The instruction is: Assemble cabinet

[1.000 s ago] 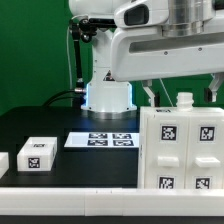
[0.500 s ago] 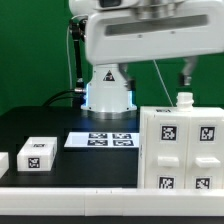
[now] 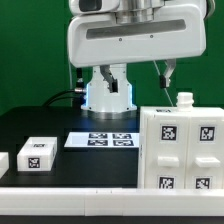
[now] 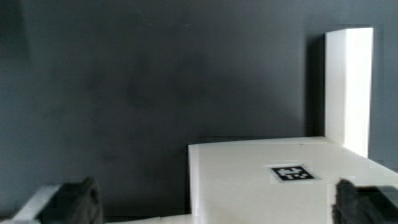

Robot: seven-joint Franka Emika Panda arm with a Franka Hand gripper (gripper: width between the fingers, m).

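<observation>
The cabinet point(image 3: 180, 146) is a large white box with black-and-white tags on its front, standing at the exterior view's right on the black table, with a small white peg point(image 3: 184, 100) on its top. The arm's white hand point(image 3: 130, 40) hangs high above the table, up and to the left of the cabinet. In the wrist view my gripper point(image 4: 217, 204) is open and empty, its dark fingertips point(image 4: 71, 202) wide apart. Between them lies a white tagged surface point(image 4: 267, 185); I cannot tell which part it is.
A small white tagged block point(image 3: 38, 153) lies at the exterior view's left, with another point(image 3: 3, 160) cut off at the edge. The marker board point(image 3: 105, 140) lies flat in the middle before the robot base point(image 3: 108, 95). A white strip point(image 4: 347, 90) shows in the wrist view.
The arm's hand has swung toward the exterior view's left, away from above the cabinet. The cabinet and blocks have not moved.
</observation>
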